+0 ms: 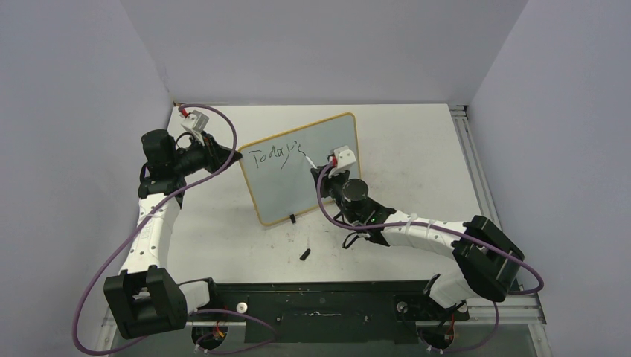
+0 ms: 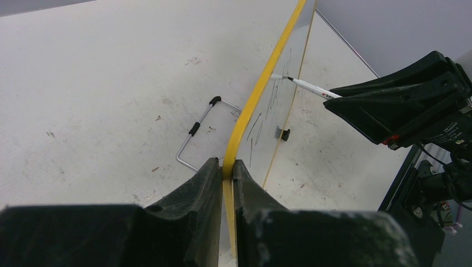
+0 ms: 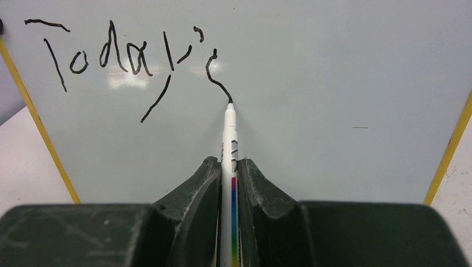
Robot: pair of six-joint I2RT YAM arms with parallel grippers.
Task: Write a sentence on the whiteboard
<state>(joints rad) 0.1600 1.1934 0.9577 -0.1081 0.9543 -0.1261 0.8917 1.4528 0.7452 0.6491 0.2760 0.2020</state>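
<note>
Nearest lens, rt wrist view: dark two-finger right gripper [image 3: 229,167] clamped on slim white rainbow-striped marker pen [image 3: 229,125], nib touching glossy pale-grey, yellow-framed whiteboard [image 3: 345,83]. In left wrist view, black left gripper [image 2: 227,167] pinched tight on frame's left edge, steadying board. Board propped upright mid-table between both arms, thin bent-wire stand [image 2: 195,133] behind.

Progress: thin black handwritten sentence [image 3: 111,55] only begun. Legible so far: "Today", an apostrophe, then a curved stroke ending at the nib, prob. an "s" half-formed. Judged as first word nearly done, everything after it yet to write; most of board face bare to rt & below.

Other writing: small print + red mark on pen barrel, too small to read. No brand visible on board. Small black piece [image 1: 305,253], poss. pen cap, on scuffed white table [image 1: 417,149] in front of board, apart from it.
</note>
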